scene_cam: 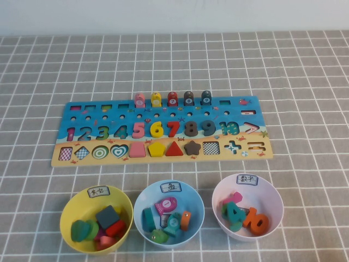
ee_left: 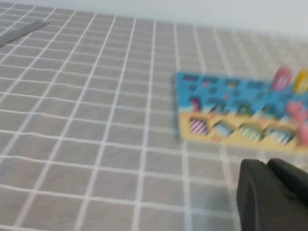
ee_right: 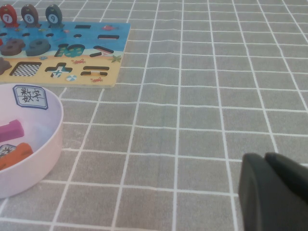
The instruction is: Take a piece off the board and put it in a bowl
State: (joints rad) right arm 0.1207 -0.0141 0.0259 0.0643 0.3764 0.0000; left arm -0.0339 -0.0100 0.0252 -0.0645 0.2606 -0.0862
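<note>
The board (scene_cam: pixel 163 131) lies flat on the tabletop, long and blue with a sandy front strip, numbers 1 to 10 across its middle. The pale pink fish piece (scene_cam: pixel 139 100) stands upright in the back row, leftmost of five fish. The light blue bowl (scene_cam: pixel 143 200) sits just in front, between two others, holding several pieces.

Left gripper (ee_left: pixel 272 195) and right gripper (ee_right: pixel 272 192) hang off to the sides.
</note>
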